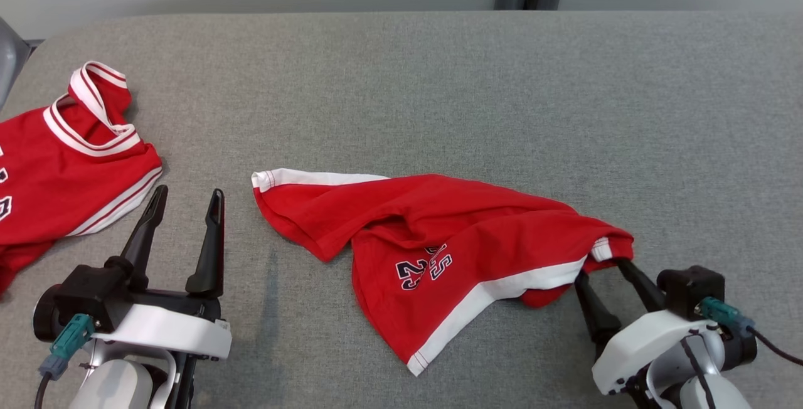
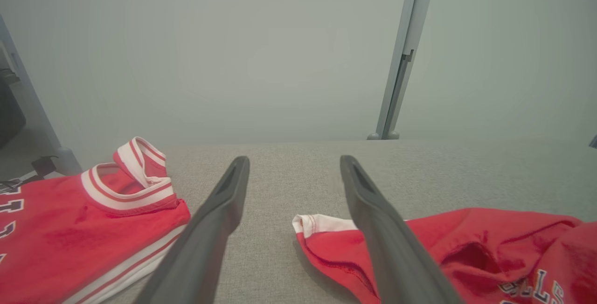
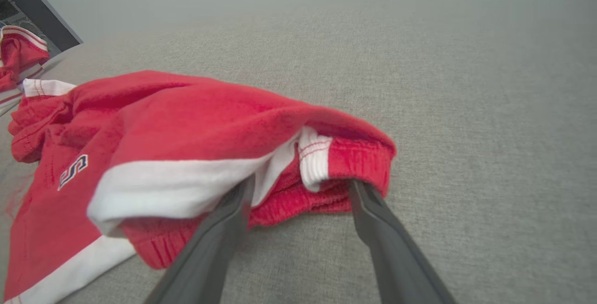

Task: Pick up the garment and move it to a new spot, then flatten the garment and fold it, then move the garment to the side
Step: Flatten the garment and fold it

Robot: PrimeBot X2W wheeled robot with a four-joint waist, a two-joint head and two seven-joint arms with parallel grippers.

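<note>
The red shorts (image 1: 452,239) lie crumpled right of the jersey (image 1: 69,170), so the right gripper (image 1: 601,271), jaws apart astride their far waistband corner, should pinch both layers, the left gripper (image 1: 189,192), likewise spread, taking the jersey-side hem.

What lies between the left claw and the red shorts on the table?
Nothing visible does. Bare grey table separates the left claw from the nearest corner of the shorts; the red jersey lies on the claw's other side.

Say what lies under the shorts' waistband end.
The right gripper has its open fingers under the lifted waistband of the shorts, over the grey table. Their tips are hidden by cloth.
</note>
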